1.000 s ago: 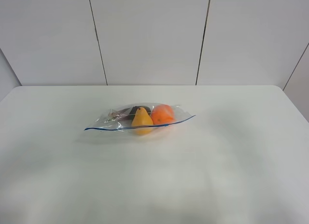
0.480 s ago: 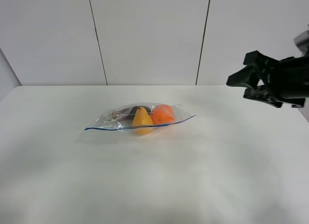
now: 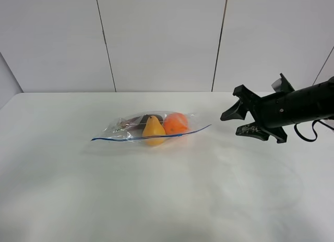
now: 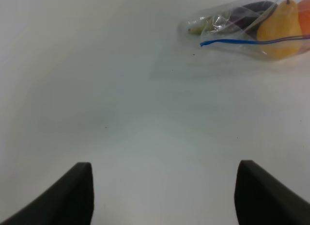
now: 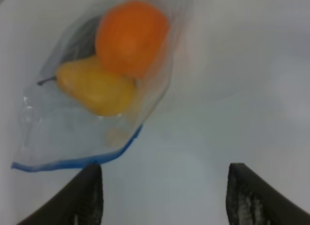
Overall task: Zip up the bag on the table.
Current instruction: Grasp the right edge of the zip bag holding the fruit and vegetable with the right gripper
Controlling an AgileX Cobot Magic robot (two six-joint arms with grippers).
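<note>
2 grippers stand spread wide and empty as the clear bag (image 3: 136,129) lies just past the middle of the white table (image 3: 156,200), toward 12 o'clock in the high view. Its long axis runs 9 to 3 o'clock, with the blue seal strip (image 3: 130,138) along the 6 o'clock edge and its 3 o'clock end tipping slightly toward 2. A yellow pear (image 3: 153,128), an orange (image 3: 176,123) and a dark item (image 3: 148,118) show through the plastic. The right gripper (image 3: 231,124) hangs over the table at the bag's 3 o'clock, near that corner but apart from it, jaws facing 9 o'clock. The left gripper (image 4: 164,196) is out of the high view; its wrist camera shows the bag's 9 o'clock end well apart, ahead of the fingers. The right arm looks the nearer of the 2. No object shows between either gripper and the strip, which appears unsealed around the pear.
</note>
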